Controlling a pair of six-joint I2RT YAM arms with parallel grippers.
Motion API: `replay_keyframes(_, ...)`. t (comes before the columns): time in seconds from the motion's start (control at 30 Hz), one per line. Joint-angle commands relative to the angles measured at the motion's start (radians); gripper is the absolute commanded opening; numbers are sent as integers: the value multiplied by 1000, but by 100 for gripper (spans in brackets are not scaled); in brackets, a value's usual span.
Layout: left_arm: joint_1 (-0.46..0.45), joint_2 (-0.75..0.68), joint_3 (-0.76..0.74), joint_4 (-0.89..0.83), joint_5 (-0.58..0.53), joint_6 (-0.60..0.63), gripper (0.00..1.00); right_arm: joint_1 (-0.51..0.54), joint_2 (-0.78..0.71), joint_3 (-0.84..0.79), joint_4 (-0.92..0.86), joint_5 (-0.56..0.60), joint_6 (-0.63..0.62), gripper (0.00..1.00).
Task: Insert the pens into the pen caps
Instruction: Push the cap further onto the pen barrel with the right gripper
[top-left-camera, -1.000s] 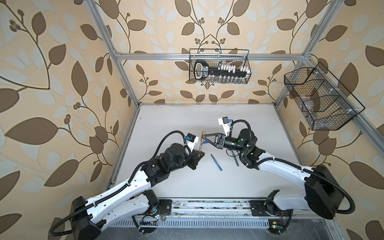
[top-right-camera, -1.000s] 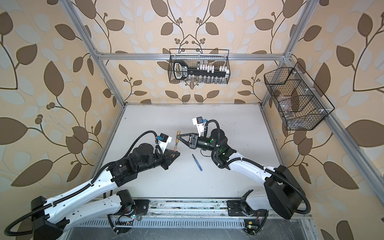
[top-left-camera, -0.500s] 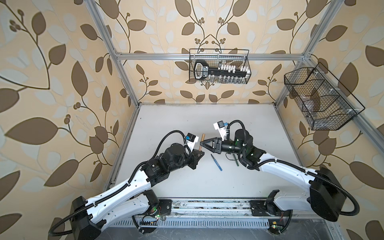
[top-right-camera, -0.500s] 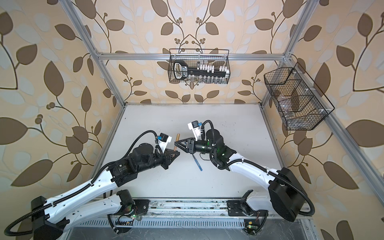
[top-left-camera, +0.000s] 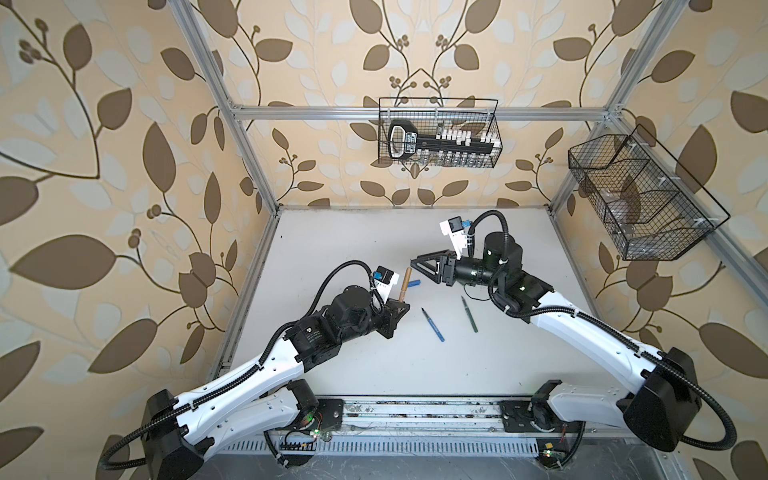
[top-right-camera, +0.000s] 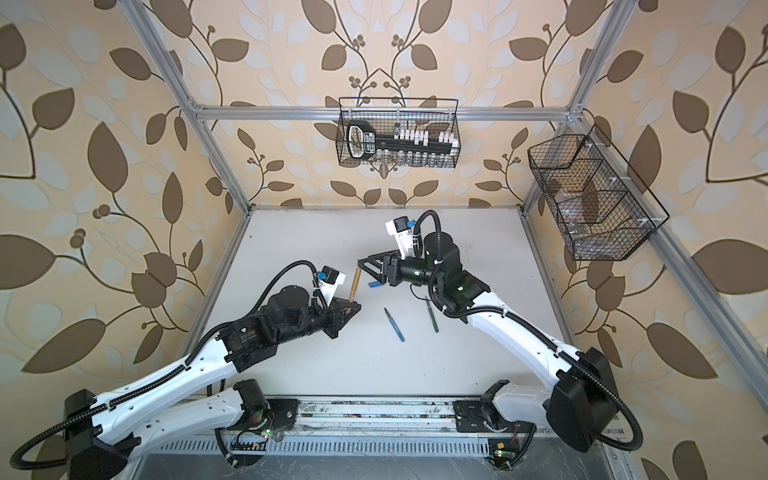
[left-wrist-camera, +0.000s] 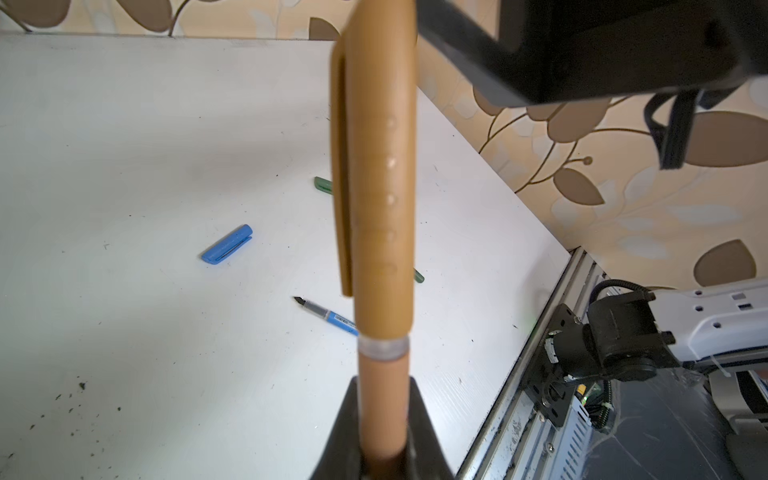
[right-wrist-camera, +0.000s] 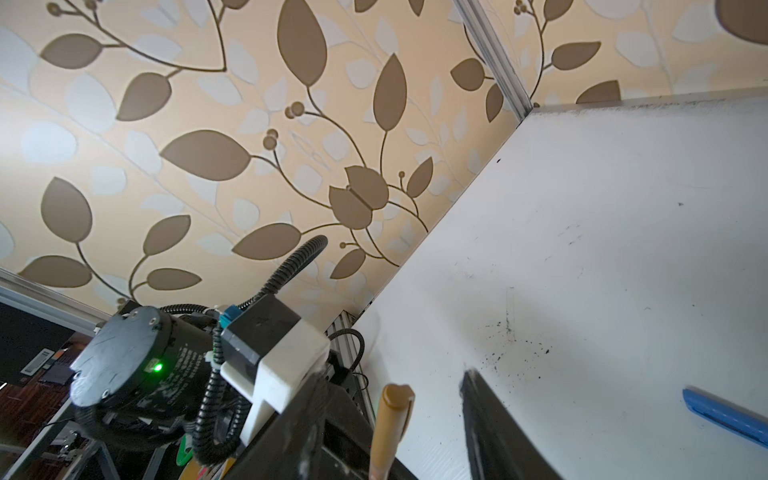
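Note:
My left gripper (top-left-camera: 398, 306) (top-right-camera: 348, 309) (left-wrist-camera: 382, 432) is shut on the tan-brown pen (top-left-camera: 404, 286) (left-wrist-camera: 382, 386) and holds it upright. The tan-brown pen cap (top-left-camera: 408, 272) (left-wrist-camera: 376, 174) (right-wrist-camera: 395, 411) sits on the pen's upper end. My right gripper (top-left-camera: 413, 262) (top-right-camera: 360, 262) (right-wrist-camera: 394, 376) hovers open just beyond the cap, its fingers (right-wrist-camera: 486, 415) apart from it. The blue pen (top-left-camera: 432, 325) (top-right-camera: 395, 325) (left-wrist-camera: 328, 314) and the dark green pen (top-left-camera: 468, 313) (top-right-camera: 431, 316) lie uncapped on the table. The blue cap (top-left-camera: 413, 284) (top-right-camera: 375, 284) (left-wrist-camera: 227, 244) (right-wrist-camera: 727, 419) lies near the held pen. A green cap (left-wrist-camera: 323, 185) shows only in the left wrist view.
The white table (top-left-camera: 374, 232) is walled on three sides by aluminium posts and leaf wallpaper. A wire basket (top-left-camera: 438, 133) with tools hangs on the back wall, another wire basket (top-left-camera: 640, 199) on the right wall. The arm bases stand on a rail (top-left-camera: 415, 409) at the front.
My right gripper has opened and let go of the tan-brown cap, which stays on the pen, then drawn back a little. The left arm has held still.

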Motion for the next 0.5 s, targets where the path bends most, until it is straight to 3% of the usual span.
replay_keyframes(0.0, -1, -21, 38, 20, 10, 14, 5, 20, 42, 39, -55, -37, -29, 51)
replay_keyframes(0.47, -1, -20, 26, 25, 5, 8, 5, 39, 89, 30, 48, -80, 34, 46)
